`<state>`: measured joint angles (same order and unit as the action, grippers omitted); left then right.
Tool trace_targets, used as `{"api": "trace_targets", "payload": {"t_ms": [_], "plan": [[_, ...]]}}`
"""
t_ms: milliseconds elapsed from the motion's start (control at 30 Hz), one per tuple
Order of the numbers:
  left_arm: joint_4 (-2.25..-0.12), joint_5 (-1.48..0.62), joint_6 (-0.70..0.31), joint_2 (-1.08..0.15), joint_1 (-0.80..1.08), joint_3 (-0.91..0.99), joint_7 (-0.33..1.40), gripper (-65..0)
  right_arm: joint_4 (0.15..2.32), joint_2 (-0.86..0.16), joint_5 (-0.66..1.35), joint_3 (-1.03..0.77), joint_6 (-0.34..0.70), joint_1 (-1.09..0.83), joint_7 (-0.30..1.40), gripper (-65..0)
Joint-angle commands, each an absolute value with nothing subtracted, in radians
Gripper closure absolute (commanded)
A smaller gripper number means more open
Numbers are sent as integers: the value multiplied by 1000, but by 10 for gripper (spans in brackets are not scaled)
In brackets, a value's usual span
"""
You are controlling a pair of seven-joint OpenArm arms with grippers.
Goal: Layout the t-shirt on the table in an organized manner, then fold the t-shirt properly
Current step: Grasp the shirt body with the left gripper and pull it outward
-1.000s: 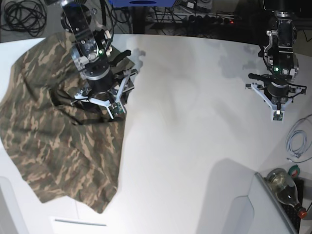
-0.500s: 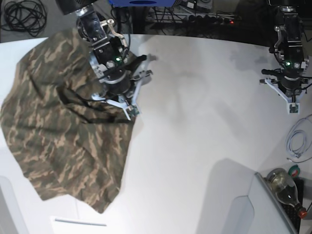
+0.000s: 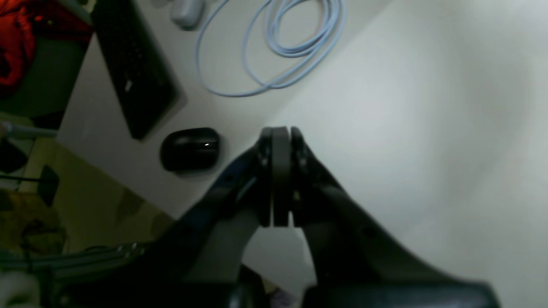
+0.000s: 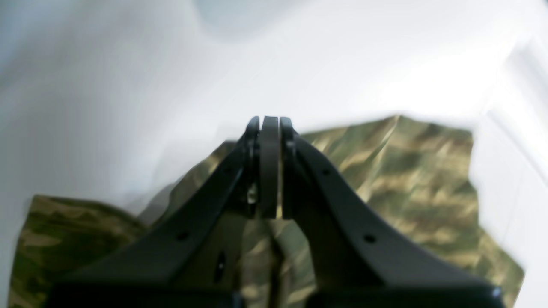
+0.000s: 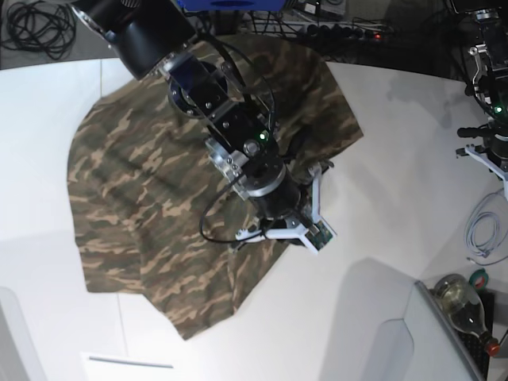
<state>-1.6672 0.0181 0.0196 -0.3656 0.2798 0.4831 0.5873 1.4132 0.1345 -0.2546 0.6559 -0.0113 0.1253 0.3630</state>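
T-shirt: rumpled, left-centre of desk. Right gripper closed, empty, above it; left gripper closed, empty. Risk: cloth slipping, bunching mid-drag.

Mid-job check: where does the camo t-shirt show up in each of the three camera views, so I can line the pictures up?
Base: the t-shirt spreads over the left and centre of the table, under the right claw.
Right wrist: it fills the lower half, behind the shut claw.
Left wrist: not in it; mostly bare tabletop, a pale blue cable, a black keyboard and a black mouse.
Shared landmark: the white table.
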Motion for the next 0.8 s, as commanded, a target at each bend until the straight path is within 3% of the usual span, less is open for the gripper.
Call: {"api": "trace_targets", "payload": {"t_ms": [0, 200, 267, 333, 500, 633, 767], "plan": [[-1676, 21, 24, -377, 274, 450, 570, 0, 1406, 142, -254, 657, -18, 128, 364, -6], [-1669, 19, 24, -364, 263, 260, 570, 0, 1532, 107, -147, 605, -18, 2, 378, -18], [-1656, -10, 24, -343, 220, 191, 572, 0, 1633, 73, -145, 587, -18, -84, 404, -81], [-1613, -93, 24, -338, 174, 136, 573, 0, 1713, 24, -145, 581, -18, -168, 437, -198], [-1504, -366, 24, -340, 50, 21, 581, -291, 1816, -110, -142, 567, -19, -357, 440, -470], [-1494, -513, 24, -337, -5, -97, 650, -433, 1860, -124, -142, 423, -19, -483, 414, -468], [-1472, -631, 24, -306, -45, -153, 697, -439, 1844, -124, -140, 351, -19, -519, 348, -468]]}}
